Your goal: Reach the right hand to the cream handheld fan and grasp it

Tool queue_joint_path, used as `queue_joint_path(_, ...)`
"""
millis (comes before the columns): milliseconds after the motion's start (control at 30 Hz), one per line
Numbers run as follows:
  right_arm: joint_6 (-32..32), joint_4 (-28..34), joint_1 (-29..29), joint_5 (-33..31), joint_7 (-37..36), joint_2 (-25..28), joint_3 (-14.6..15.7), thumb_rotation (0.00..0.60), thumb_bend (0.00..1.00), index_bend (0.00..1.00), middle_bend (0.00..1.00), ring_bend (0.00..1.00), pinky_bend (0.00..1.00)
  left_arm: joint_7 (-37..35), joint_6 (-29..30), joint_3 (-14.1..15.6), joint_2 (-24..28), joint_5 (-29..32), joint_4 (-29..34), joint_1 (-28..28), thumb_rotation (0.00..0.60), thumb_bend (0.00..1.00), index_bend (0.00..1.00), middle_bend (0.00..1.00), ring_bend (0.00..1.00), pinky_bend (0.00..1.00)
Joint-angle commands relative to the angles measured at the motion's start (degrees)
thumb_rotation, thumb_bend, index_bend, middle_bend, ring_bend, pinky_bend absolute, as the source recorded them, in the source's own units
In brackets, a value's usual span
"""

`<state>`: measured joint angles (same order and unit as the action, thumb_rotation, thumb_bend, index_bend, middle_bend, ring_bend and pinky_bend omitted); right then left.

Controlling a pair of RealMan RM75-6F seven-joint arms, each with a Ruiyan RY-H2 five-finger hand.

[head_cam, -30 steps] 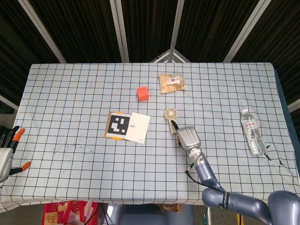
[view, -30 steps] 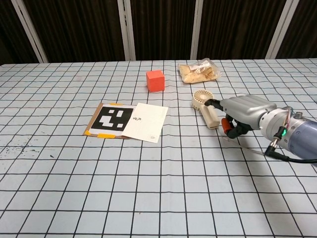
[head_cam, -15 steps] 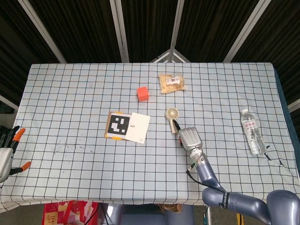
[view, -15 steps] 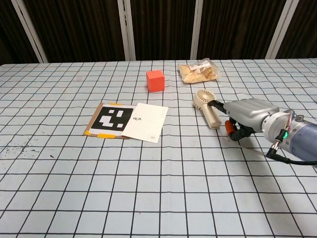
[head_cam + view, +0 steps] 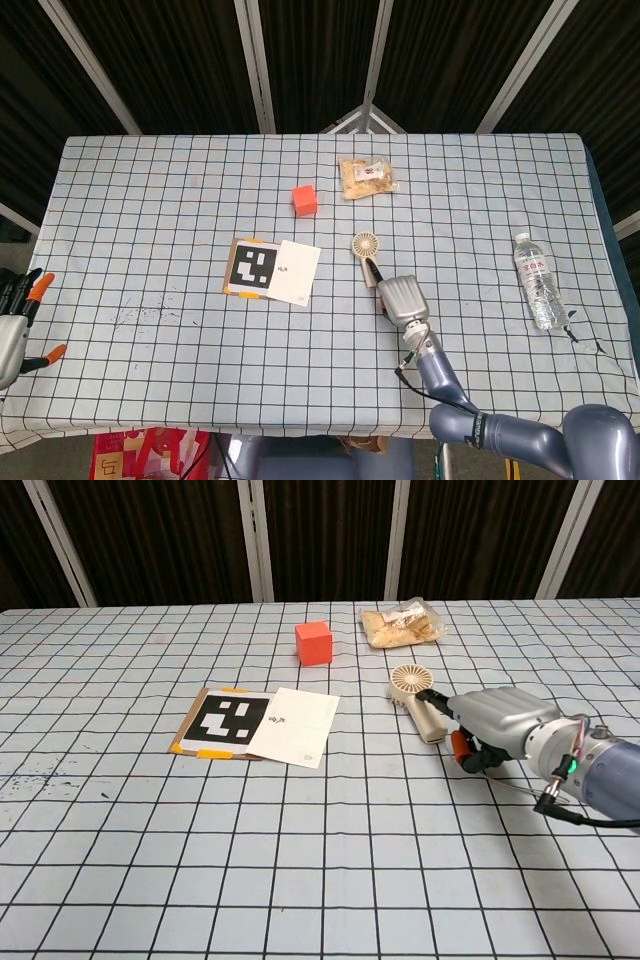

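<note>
Cream fan (image 5: 417, 698) touched by right hand (image 5: 492, 725).

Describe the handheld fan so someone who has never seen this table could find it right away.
On the checked tablecloth, look right of centre, below the snack bag. The fan lies flat just right of the white card, its handle running under the right hand. Its round cream grille sets it apart from the orange cube and water bottle.

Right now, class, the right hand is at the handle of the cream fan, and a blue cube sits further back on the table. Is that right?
Not quite: the cube is red-orange, not blue, as the chest view shows. The right hand is indeed at the handle of the cream fan.
</note>
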<state>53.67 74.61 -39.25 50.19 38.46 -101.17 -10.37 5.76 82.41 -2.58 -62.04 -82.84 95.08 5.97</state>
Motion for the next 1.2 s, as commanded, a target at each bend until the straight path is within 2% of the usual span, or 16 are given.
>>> queue_joint_path(33, 0.2, 0.3, -0.1, -0.6, -0.3, 0.0, -0.6, 0.6, 0.84, 0.0, 0.8, 0.92, 0.98, -0.1, -0.1, 0.0, 0.0, 0.2, 0.0, 0.0, 0.6, 0.09, 0.0, 0.0, 0.0, 0.0)
queue_joint_path(167, 0.8, 1.6, -0.2, -1.6, -1.9, 0.5, -2.1, 0.6, 0.84, 0.0, 0.8, 0.9, 0.96, -0.3, -0.2, -0.1, 0.1, 0.4, 0.2, 0.0, 0.6, 0.09, 0.0, 0.0, 0.0, 0.0)
queue_joint_path(233, 1.4, 2.4, -0.2, -1.1, -2.8, 0.9, -2.6, 0.6, 0.8, 0.0, 0.77, 0.84, 0.92, -0.2, -0.2, -0.1, 0.1, 0.4, 0.2, 0.0, 0.6, 0.09, 0.0, 0.0, 0.0, 0.0)
queue_joint_path(300, 2.8, 3.4, 0.0, 1.0, -4.8, 1.2, -3.3, 0.6, 0.75, 0.0, 0.72, 0.79, 0.88, -0.2, -0.1, -0.1, 0.1, 0.3, 0.2, 0.0, 0.6, 0.09, 0.0, 0.0, 0.0, 0.0)
queue_joint_path(367, 5.6, 4.4, 0.5, 5.8, -9.1, 1.5, -4.3, 0.6, 0.73, 0.0, 0.67, 0.73, 0.85, -0.2, 0.0, -0.1, 0.0, 0.2, 0.2, 0.0, 0.6, 0.09, 0.0, 0.0, 0.0, 0.0)
queue_joint_path(467, 10.2, 5.6, 1.6, 13.6, -16.4, 2.2, -4.9, 0.6, 0.7, 0.0, 0.56, 0.61, 0.79, -0.2, 0.2, -0.1, 0.0, 0.1, 0.1, 0.0, 0.6, 0.09, 0.0, 0.0, 0.0, 0.0)
queue_joint_path(500, 11.6, 6.1, 2.0, 16.0, -18.5, 2.7, -4.8, 0.6, 0.68, 0.0, 0.5, 0.53, 0.77, -0.3, 0.3, -0.1, 0.0, 0.1, 0.1, -0.1, 0.6, 0.09, 0.0, 0.0, 0.0, 0.0)
queue_joint_path(600, 14.8, 8.6, 3.3, 22.1, -24.0, 5.1, -3.8, 0.6, 0.61, 0.0, 0.31, 0.26, 0.57, -0.3, 0.5, -0.1, -0.1, -0.1, 0.0, -0.1, 0.6, 0.09, 0.0, 0.0, 0.0, 0.0)
queue_joint_path(633, 15.3, 9.8, 3.9, 23.6, -25.7, 6.3, -3.1, 0.6, 0.59, 0.0, 0.24, 0.18, 0.5, -0.4, 0.6, -0.1, -0.1, -0.2, -0.1, -0.1, 0.6, 0.09, 0.0, 0.0, 0.0, 0.0)
queue_joint_path(733, 17.1, 14.7, 6.7, 27.8, -28.8, 11.7, 0.1, 0.6, 0.53, 0.0, 0.11, 0.05, 0.35, -0.4, 0.9, -0.1, -0.1, -0.5, -0.2, -0.2, 0.6, 0.09, 0.0, 0.0, 0.0, 0.0)
queue_joint_path(833, 19.0, 17.9, 9.6, 30.6, -26.5, 17.1, 4.1, 0.6, 0.49, 0.0, 0.03, 0.0, 0.24, -0.1, 1.3, 0.1, -0.2, -0.9, -0.4, -0.3, 0.6, 0.09, 0.0, 0.0, 0.0, 0.0)
queue_joint_path(1033, 25.2, 22.1, 17.3, 36.3, -19.2, 27.5, 13.4, 0.6, 0.41, 0.0, 0.0, 0.0, 0.13, 0.6, 1.6, 0.5, -0.3, -1.6, -0.5, -0.5, 0.6, 0.09, 0.0, 0.0, 0.0, 0.0)
queue_joint_path(1200, 31.7, 21.1, 22.6, 41.1, -16.9, 32.0, 17.7, 0.6, 0.4, 0.0, 0.0, 0.0, 0.11, 2.1, 2.1, 0.6, -0.6, -2.0, -0.8, -0.6, 0.6, 0.09, 0.0, 0.0, 0.0, 0.0)
